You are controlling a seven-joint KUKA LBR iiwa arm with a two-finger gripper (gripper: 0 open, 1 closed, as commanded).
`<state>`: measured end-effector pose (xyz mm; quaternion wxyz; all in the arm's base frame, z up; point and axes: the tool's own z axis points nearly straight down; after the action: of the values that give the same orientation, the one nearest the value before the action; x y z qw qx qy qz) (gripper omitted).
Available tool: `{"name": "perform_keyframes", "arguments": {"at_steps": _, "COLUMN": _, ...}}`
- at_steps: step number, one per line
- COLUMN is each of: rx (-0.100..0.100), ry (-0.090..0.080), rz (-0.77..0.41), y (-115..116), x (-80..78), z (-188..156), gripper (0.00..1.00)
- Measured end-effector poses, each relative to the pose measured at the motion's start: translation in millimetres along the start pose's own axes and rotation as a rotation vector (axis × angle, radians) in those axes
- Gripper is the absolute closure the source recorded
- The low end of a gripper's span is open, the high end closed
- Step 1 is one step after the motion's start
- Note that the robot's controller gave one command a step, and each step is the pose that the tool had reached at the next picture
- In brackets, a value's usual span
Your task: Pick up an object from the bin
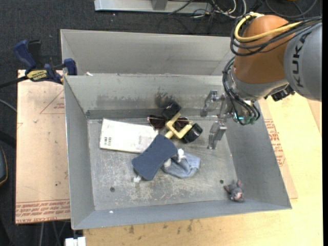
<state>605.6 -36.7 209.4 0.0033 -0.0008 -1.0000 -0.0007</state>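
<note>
My gripper (212, 121) hangs over the right part of the bin, near the back, with its two fingers spread open and nothing between them. Just to its left lies a small cluster: a black piece (193, 132), a yellow-tan bracket-shaped piece (178, 128) and dark sunglasses (160, 121). A black rounded thing (170, 108) sits behind them. The fingers touch none of these.
A flat white box (125, 136) lies at the left. A dark blue pouch (154, 157) lies slanted in the middle, partly over a pale blue-grey cloth (183, 166). A small grey toy (234, 190) sits in the front right corner. The arm comes in from the upper right.
</note>
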Motion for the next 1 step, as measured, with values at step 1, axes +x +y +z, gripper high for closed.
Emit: {"name": "perform_keyframes", "arguments": {"at_steps": 1, "rx": 0.001, "ry": -0.008, "rz": -0.002, "y": 0.3, "x": -1.5, "z": -4.9, "gripper": 1.00}}
